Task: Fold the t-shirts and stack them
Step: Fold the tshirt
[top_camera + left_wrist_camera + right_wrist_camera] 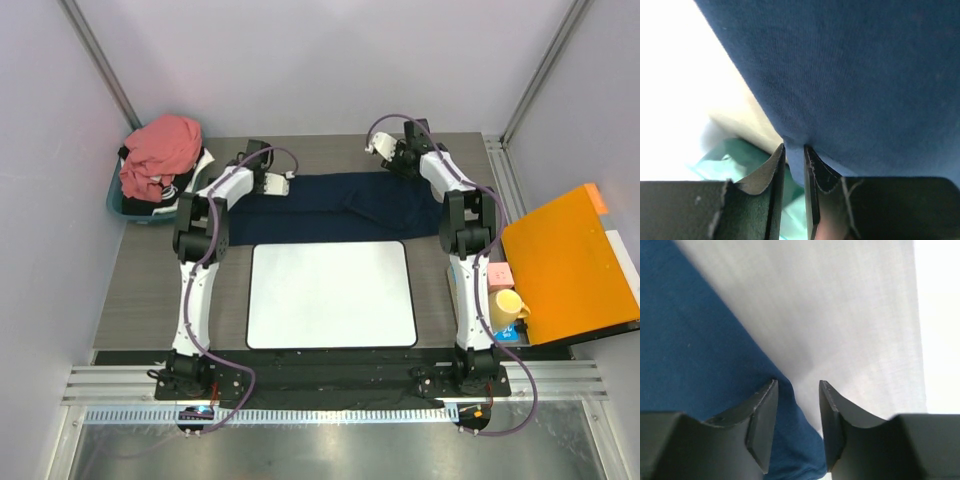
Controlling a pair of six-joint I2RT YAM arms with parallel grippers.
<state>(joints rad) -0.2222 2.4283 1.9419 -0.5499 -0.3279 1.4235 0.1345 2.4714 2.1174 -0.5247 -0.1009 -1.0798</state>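
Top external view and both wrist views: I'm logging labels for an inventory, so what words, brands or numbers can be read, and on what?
No readable text in any view.
Small pink box and yellow plastic cup beside the flat orange panel: any print is too small to read.
Dark navy blue cloth t-shirt, close in both wrist views: plain, no label showing.

The navy blue t-shirt [365, 205] is stretched out as a long, slightly wrinkled band across the table [140, 290] at 12 o'clock. The salmon-pink t-shirt [160, 150] is crumpled in a heap at 10 o'clock, apart from it.
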